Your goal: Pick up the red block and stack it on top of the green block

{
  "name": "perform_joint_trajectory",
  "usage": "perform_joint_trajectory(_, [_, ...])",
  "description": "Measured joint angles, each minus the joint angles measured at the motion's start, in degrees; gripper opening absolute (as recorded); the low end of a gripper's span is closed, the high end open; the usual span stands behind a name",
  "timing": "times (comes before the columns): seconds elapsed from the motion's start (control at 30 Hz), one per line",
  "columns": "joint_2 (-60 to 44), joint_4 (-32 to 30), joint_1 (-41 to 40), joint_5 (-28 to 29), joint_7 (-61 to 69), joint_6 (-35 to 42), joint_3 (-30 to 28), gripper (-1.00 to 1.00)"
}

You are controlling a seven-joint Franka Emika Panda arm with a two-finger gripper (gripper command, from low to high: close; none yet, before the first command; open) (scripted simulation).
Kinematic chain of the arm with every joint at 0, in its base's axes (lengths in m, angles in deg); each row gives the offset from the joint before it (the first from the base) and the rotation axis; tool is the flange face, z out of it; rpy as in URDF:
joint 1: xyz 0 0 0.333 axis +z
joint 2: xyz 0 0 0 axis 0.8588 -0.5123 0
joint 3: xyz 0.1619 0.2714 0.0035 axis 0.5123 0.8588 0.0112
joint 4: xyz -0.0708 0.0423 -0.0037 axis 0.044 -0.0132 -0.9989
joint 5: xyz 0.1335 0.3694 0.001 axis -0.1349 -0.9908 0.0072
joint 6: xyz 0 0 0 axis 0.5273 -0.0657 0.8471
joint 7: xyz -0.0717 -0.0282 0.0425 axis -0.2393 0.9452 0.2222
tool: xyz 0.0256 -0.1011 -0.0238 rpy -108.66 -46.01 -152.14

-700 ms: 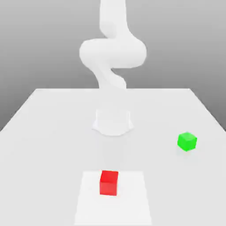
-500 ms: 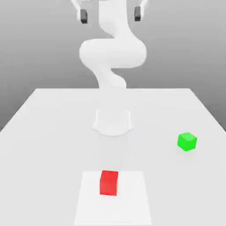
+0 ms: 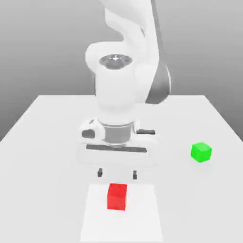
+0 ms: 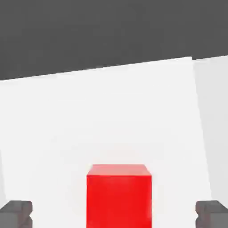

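Pre-grasp now, low centre of the exterior view: the spread Panda gripper (image 3: 117, 174) needs lowering around the red cube (image 3: 116, 197)!

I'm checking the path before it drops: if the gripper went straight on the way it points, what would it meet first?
Most likely the red block, which sits between the open fingertips in the hand view; depth is unclear, so the fingers might pass beside it towards the white patch.
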Motion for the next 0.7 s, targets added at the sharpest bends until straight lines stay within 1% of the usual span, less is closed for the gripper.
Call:
perform_joint_trajectory(0.13, [-8.28, 0.95, -0.41, -0.76, 0.52, -7.01, 0.60, 0.00])
perform_joint_trajectory(0.17, [-9.85, 1.16, -0.58, -0.91, 0.61, -8.35, 0.81, -1.00])
perform_joint_trajectory(0.4, [-9.99, 1.18, -0.71, -0.72, 0.46, -8.47, 0.91, -1.00])
perform_joint_trajectory(0.6, [1.00, -0.40, -0.82, 0.32, -0.30, 0.92, 0.77, -1.00])
perform_joint_trajectory(0.67, [3.92, -1.20, 0.44, -1.14, 1.21, 3.03, 2.75, -1.00])
perform_joint_trajectory(0.7, [5.05, -1.65, 2.79, -2.30, 2.41, 3.68, 4.35, -1.00])
